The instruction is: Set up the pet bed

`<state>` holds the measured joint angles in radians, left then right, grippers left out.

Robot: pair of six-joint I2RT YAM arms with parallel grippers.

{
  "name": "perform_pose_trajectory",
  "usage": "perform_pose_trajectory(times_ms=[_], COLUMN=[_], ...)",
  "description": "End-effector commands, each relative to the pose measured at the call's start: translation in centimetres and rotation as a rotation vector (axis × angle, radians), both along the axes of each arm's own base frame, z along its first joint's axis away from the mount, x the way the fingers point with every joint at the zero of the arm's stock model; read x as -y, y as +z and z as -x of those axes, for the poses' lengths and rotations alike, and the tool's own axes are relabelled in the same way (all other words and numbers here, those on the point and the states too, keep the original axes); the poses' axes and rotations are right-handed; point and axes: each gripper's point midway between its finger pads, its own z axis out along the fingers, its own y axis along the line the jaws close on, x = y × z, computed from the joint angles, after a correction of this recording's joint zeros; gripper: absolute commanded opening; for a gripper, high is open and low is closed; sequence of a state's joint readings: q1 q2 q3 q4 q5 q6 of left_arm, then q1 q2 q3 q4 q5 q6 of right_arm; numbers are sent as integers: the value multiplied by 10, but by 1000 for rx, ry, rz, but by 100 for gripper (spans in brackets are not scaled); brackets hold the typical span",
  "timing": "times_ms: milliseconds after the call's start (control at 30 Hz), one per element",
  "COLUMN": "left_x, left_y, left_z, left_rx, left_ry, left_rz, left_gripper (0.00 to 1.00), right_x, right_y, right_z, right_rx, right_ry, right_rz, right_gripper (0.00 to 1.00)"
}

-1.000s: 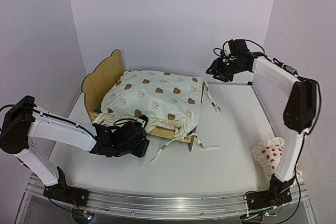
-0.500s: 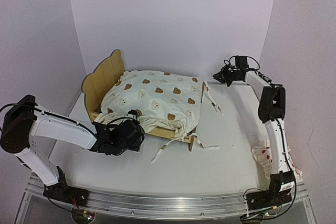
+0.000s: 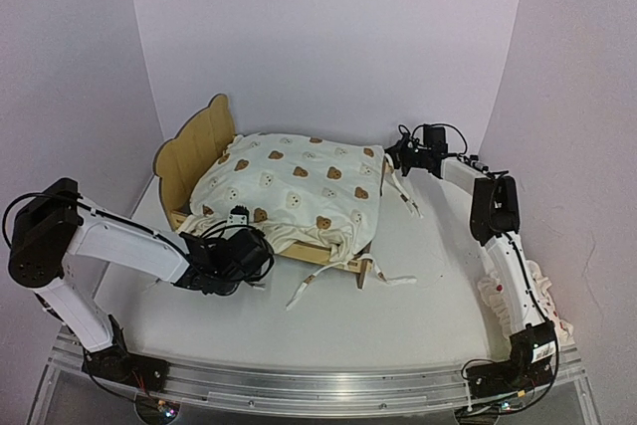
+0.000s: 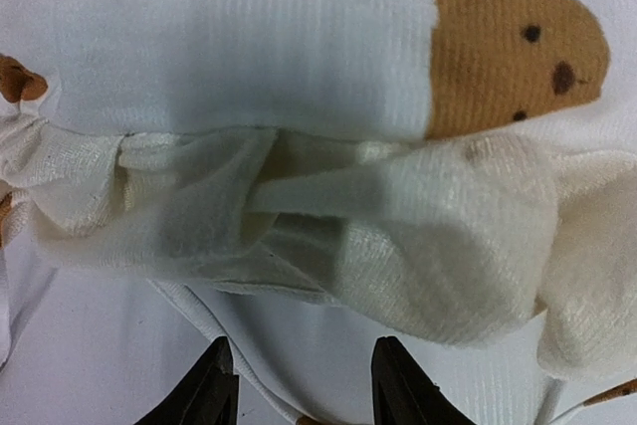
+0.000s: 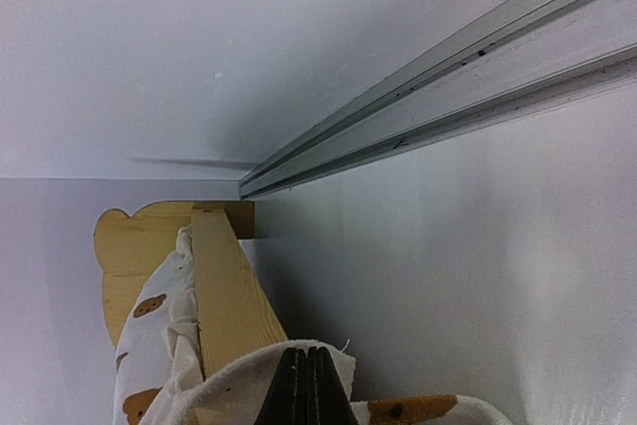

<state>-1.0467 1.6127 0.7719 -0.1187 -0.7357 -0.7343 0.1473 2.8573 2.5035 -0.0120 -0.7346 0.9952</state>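
The pet bed [image 3: 194,151] stands at the left back, its bear-ear headboard on the left. The cream bear-print cushion [image 3: 299,186] lies on it and hides the base. My left gripper [image 3: 242,246] is open at the cushion's front left corner. In the left wrist view its fingertips [image 4: 211,393] flank a white tie just short of the ruffle [image 4: 398,256]. My right gripper [image 3: 395,156] is shut, its tips [image 5: 307,385] against the cushion's far right corner [image 5: 249,370], beside the bed's wooden side rail [image 5: 229,286].
A white red-dotted pillow [image 3: 513,291] lies at the right edge, behind the right arm. Loose cushion ties [image 3: 311,289] trail over the table in front of and right of the bed. Purple walls close the back and sides; an aluminium track [image 5: 448,67] runs along the wall.
The right arm has stretched out and brought its gripper left and down to the cushion's far right corner. The left gripper has edged closer to the cushion's front left corner.
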Motion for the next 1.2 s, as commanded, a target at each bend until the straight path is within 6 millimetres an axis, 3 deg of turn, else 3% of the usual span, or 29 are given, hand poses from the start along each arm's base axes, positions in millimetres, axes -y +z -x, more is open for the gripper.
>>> perform_pose_trajectory(times_ms=[0, 100, 167, 367, 433, 533, 633, 800, 867, 933, 1033, 1167], left_x=[-9, -20, -27, -39, -46, -57, -72, -98, -107, -111, -114, -113], left_y=[7, 6, 5, 21, 25, 30, 31, 29, 30, 31, 35, 39], left_z=[-13, -18, -24, -30, -31, -30, -23, -7, -3, 0, 3, 4], left_rx=[22, 7, -4, 25, 32, 43, 48, 60, 65, 69, 76, 80], left_ry=[76, 107, 121, 117, 129, 144, 170, 210, 227, 230, 226, 221], left_rz=[38, 52, 63, 112, 116, 128, 139, 163, 170, 179, 190, 213], left_gripper=[47, 48, 48, 49, 50, 50, 50, 50, 50, 50, 49, 50], right_x=[-12, -17, -20, -36, -45, -66, -86, -111, -112, -105, -93, -66], right_y=[34, 38, 52, 90, 95, 110, 113, 100, 96, 105, 124, 121], right_z=[19, 37, 49, 105, 127, 162, 204, 287, 315, 321, 313, 296], right_rx=[90, 82, 110, 191, 189, 193, 181, 172, 173, 196, 190, 184], right_ry=[147, 219, 256, 405, 459, 543, 607, 667, 676, 639, 565, 433], right_rz=[-68, -101, -138, -226, -234, -246, -246, -205, -186, -167, -96, 245], right_gripper=[0, 0, 0, 0, 0, 2, 3, 4, 4, 5, 8, 32])
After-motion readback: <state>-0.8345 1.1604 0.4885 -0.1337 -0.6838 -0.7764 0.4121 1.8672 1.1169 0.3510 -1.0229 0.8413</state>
